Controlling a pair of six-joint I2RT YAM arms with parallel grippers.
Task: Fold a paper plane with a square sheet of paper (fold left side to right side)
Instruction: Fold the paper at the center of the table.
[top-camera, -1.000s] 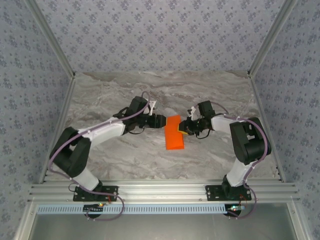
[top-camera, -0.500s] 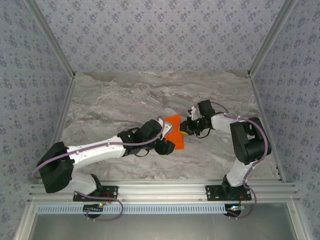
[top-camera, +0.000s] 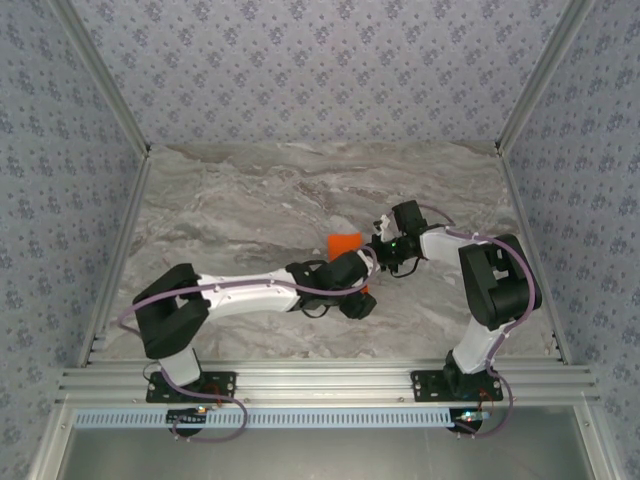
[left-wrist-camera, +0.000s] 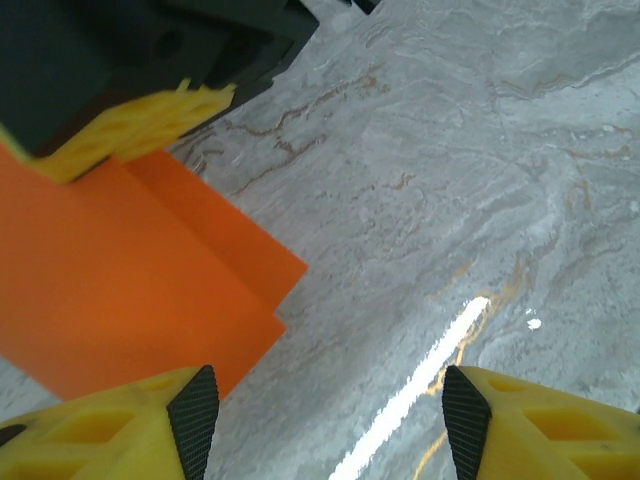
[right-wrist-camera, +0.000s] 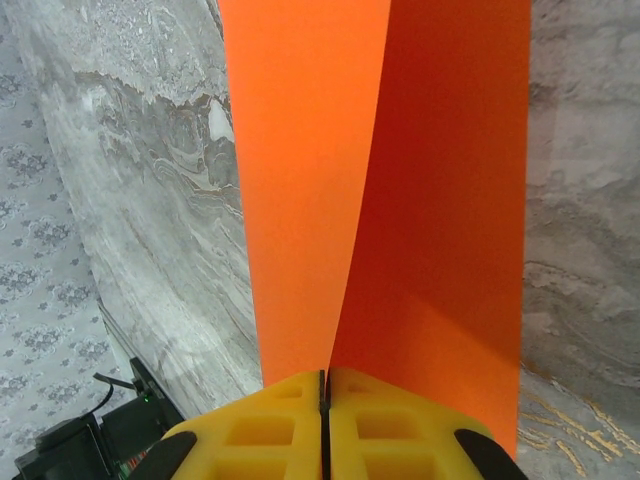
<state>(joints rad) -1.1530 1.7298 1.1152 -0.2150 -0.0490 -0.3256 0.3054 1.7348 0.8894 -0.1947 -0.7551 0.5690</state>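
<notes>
The right gripper, jaws closed, is pinching a raised flap of the paper on the table. The left gripper is hovering open beside it. Risk: uneven pulling skewing the crease or tearing the flap.

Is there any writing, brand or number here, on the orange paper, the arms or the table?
No readable text. The orange paper is plain; the marble table shows only veins; the wallpaper only a flower pattern. The left arm and right arm carry no legible label.
</notes>
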